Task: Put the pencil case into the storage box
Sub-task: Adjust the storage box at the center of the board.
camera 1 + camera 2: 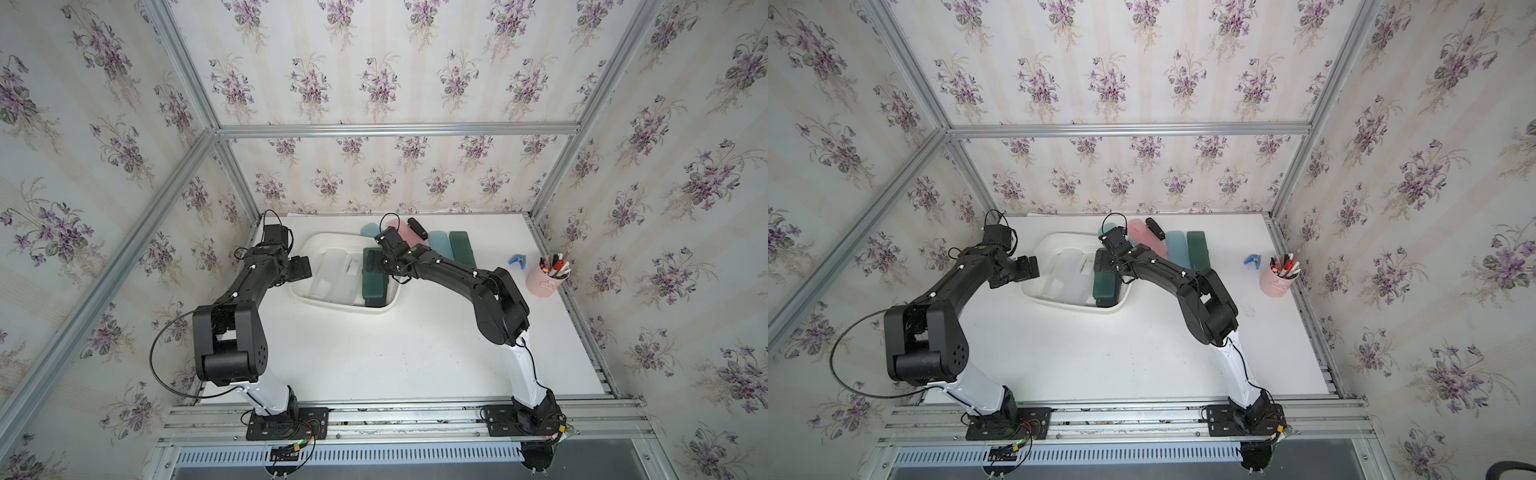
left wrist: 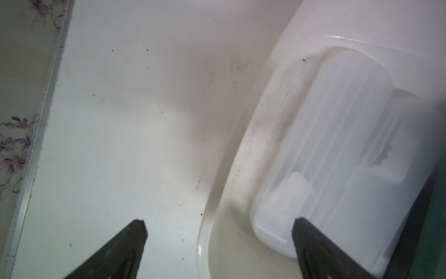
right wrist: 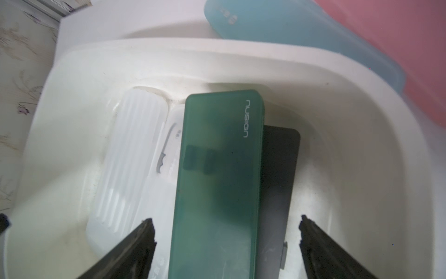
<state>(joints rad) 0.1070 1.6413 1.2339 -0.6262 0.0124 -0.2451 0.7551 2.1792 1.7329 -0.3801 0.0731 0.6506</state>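
Observation:
The storage box (image 1: pixel 309 243) is a shallow white tub at the back left of the table. A dark green pencil case (image 1: pixel 376 286) (image 3: pixel 217 181) lies inside it along the right wall, on a dark grey case (image 3: pixel 277 181). Beside it lie frosted white cases (image 1: pixel 336 274) (image 2: pixel 337 145). My right gripper (image 1: pixel 371 263) (image 3: pixel 226 219) hangs open just above the green case, with a gap on each side of it. My left gripper (image 1: pixel 301 268) (image 2: pixel 219 221) is open and empty, straddling the box's left rim (image 2: pixel 204 241).
Behind and right of the box lie a light blue case (image 1: pixel 370 229), a pink case (image 1: pixel 405 237) with a small black object (image 1: pixel 417 227) on it, another light blue case (image 1: pixel 440 245) and a dark green one (image 1: pixel 462 249). A blue clip (image 1: pixel 517 260) and a pink pen cup (image 1: pixel 546 279) stand at the right.

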